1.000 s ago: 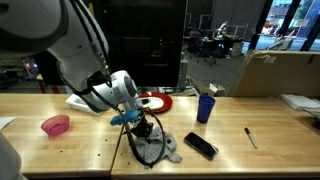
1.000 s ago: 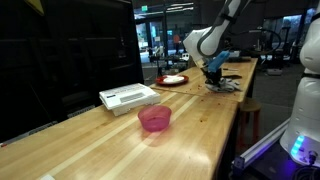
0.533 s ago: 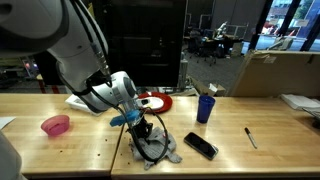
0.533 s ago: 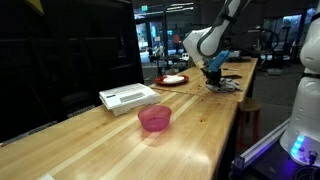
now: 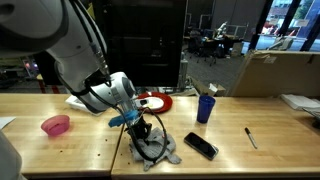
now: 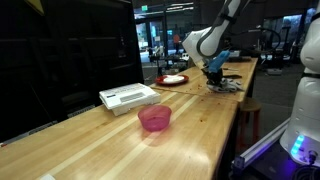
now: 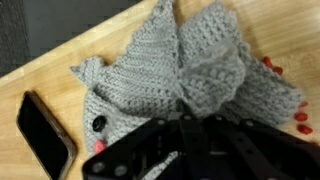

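A grey knitted cloth (image 7: 170,70) with a small black button and red trim lies on the wooden table. My gripper (image 7: 198,118) comes in from the bottom of the wrist view, its jaws shut on a pinched-up fold of the cloth's middle. In an exterior view the gripper (image 5: 147,133) sits low over the grey cloth (image 5: 160,150) near the table's front edge. The gripper (image 6: 213,74) is small and far off in an exterior view, above the cloth (image 6: 224,85).
A black phone (image 5: 200,146) (image 7: 45,135) lies right beside the cloth. A blue cup (image 5: 205,108), a pen (image 5: 250,137), a red plate (image 5: 155,101) and a pink bowl (image 5: 56,125) stand on the table. A white box (image 6: 128,97) sits near the pink bowl (image 6: 154,118).
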Available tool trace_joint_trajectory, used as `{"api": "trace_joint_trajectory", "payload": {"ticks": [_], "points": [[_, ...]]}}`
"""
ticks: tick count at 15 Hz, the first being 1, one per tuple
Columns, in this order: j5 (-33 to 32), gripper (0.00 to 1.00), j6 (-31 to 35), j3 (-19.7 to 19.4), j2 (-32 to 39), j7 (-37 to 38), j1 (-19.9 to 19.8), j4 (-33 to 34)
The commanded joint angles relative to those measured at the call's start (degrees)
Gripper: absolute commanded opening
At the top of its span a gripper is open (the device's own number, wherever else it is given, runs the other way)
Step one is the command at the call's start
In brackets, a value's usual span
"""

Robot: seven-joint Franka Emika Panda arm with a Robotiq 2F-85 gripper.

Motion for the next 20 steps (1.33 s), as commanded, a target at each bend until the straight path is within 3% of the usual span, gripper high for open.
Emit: {"api": "trace_joint_trajectory", "payload": {"ticks": [1, 9, 20], "points": [[-1.5, 0.02, -1.7, -1.3, -0.3, 10.0, -0.9, -0.4], [-2.1, 0.02, -4.7, -4.1, -1.3, 26.4, -3.3, -0.9], [7.8, 0.02, -6.8, -3.0, -1.2, 31.2, -2.1, -0.9]]}}
